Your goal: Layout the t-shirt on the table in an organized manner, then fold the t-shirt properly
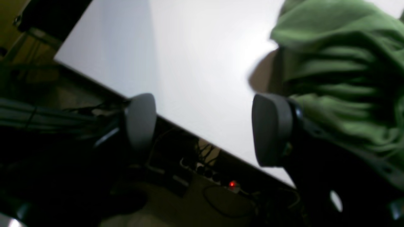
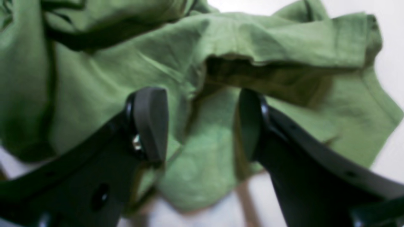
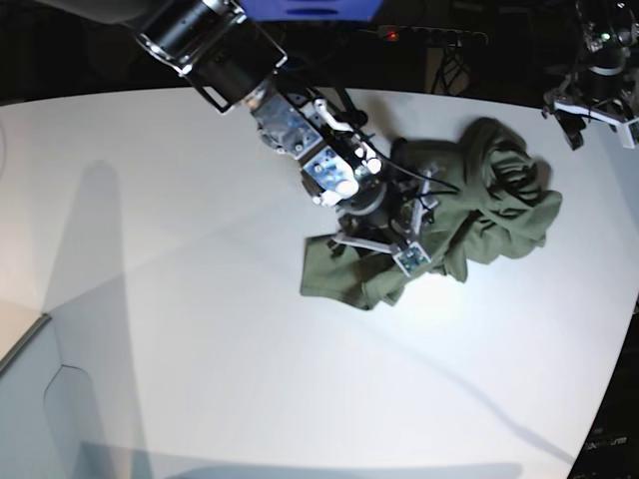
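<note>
The olive-green t-shirt lies crumpled in a heap on the white table, right of centre. My right gripper hovers open just above the heap's left part. In the right wrist view its two dark pads straddle a wrinkled fold of the t-shirt, with nothing pinched between them. My left gripper hangs open at the table's far right edge, apart from the cloth. In the left wrist view its fingers stand wide over the table edge, and the t-shirt bunches up beyond the right finger.
Past the table's edge are dark floor, cables and a power strip with a red light. The right arm stretches in from the top left across the table. White tabletop spreads to the left and front of the shirt.
</note>
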Motion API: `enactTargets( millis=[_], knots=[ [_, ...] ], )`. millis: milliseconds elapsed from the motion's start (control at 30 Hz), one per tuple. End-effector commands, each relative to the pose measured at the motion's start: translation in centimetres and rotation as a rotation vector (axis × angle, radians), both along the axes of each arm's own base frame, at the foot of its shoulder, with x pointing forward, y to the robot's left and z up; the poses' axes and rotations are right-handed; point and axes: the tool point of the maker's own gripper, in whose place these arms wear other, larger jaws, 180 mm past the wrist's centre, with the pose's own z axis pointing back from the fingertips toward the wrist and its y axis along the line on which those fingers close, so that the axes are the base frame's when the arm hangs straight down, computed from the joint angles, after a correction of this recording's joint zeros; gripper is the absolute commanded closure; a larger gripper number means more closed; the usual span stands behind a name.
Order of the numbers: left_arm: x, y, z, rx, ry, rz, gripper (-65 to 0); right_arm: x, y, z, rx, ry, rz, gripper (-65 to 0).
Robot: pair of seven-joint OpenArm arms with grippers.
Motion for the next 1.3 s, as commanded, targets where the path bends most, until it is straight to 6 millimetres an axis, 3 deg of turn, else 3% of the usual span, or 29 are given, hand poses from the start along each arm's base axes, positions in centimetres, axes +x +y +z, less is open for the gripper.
enactTargets(
  millis=[0,300,367,467,567,767,833,900,1100,1267],
  knots=[
    [0.2,0.7,0.7,0.027,-0.015,-0.003,-45.9,1.5,1.2,2.3,0.059,-0.045,0.002,-35.8],
    [0.2,0.9,0.7,0.031,-0.013,-0.005,-45.9,2.7,1.9,2.0,0.158,0.079,-0.012,-33.5],
    [0.3,0.9,0.7,0.031,-0.018,-0.005,-45.9,1.9,3.1,2.8,0.203,0.087,0.082,-25.1],
    [1.4,0.9,1.1,0.035,-0.040,-0.004,-45.9,1.8,4.2,4.2,0.248,0.055,0.166,-2.7],
    [1.8,0.9,1.5,0.037,-0.055,-0.008,-45.9,3.9,3.9,7.6,0.315,-0.023,0.115,0.0],
    [2.3,0.7,2.2,0.041,-0.075,-0.016,-45.9,8.3,-4.2,18.5,0.515,-0.290,-0.104,0.0],
    [2.5,1.0,2.5,0.052,-0.079,-0.024,-45.9,8.3,-6.4,20.4,0.527,-0.334,-0.143,0.0],
    [2.6,1.2,2.7,0.058,-0.079,-0.029,-45.9,7.8,-9.2,19.7,0.494,-0.343,-0.183,0.0],
    [4.6,1.0,3.5,0.053,-0.128,-0.032,-46.2,5.6,-13.9,18.1,0.499,-0.373,-0.296,0.0],
    [8.1,-3.3,2.4,-0.020,-0.156,-0.124,-46.2,4.5,-17.3,15.3,0.472,-0.329,-0.405,0.0]
  ],
)
